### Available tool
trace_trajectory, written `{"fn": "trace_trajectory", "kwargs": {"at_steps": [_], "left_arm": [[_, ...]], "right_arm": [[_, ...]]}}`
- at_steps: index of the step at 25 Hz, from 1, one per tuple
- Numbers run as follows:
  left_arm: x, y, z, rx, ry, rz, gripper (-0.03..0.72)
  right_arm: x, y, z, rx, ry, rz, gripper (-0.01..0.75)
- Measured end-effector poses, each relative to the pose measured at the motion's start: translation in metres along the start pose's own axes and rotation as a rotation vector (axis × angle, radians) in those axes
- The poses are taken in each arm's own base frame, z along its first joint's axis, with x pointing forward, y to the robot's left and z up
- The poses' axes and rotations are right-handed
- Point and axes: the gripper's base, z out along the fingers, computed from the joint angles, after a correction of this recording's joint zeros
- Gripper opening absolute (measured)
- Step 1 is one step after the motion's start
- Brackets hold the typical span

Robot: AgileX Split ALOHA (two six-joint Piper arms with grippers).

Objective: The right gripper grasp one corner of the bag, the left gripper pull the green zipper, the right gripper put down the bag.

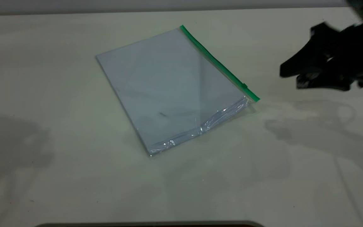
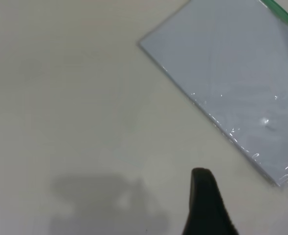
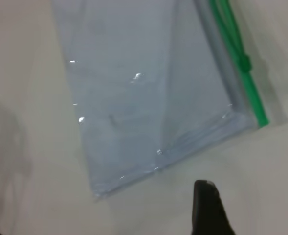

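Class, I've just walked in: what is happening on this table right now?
Nothing is being handled yet. The bag lies flat on the table, with its green zipper along the edge nearest the right arm. The right gripper hangs in the air beside that edge, jaws apart, touching nothing. The left gripper is off to the bag's other side, also clear of it.

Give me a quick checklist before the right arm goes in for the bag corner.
1. Bag lying flat on the table: ok.
2. Corner of the bag at the green zipper end, facing the right tool, unobstructed: ok.
3. Slider tab near that corner, zipper apparently open: ok.
4. Right tool apart from the bag, above the table: ok.
5. Right tool open enough: ok.
6. Left tool clear of the bag: ok; open or shut: open.
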Motion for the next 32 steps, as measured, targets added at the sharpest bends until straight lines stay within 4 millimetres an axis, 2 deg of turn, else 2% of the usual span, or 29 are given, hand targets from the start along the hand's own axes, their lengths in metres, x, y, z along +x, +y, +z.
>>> {"fn": "trace_trajectory", "kwargs": {"at_steps": [6,11,14,22,32], "left_arm": [[-0.001,0.002,0.005,-0.005,0.0,-0.003,0.523],[-0.001,0.002,0.005,-0.006,-0.001,-0.003,0.523],[-0.001,0.002,0.005,-0.006,-0.002,-0.004,0.523],[-0.002,0.002,0.005,-0.006,-0.005,-0.006,0.523],[-0.002,0.002,0.005,-0.007,-0.008,-0.006,0.523]], "right_arm": [[-0.012,-0.024,0.041,-0.044,0.027,0.033,0.481],[-0.01,-0.04,0.063,-0.045,0.058,0.056,0.481],[-0.005,-0.039,0.075,-0.048,0.083,0.049,0.481],[-0.003,-0.022,0.107,-0.051,0.127,-0.032,0.481],[-0.014,-0.02,0.113,-0.055,0.102,-0.046,0.481]]}}
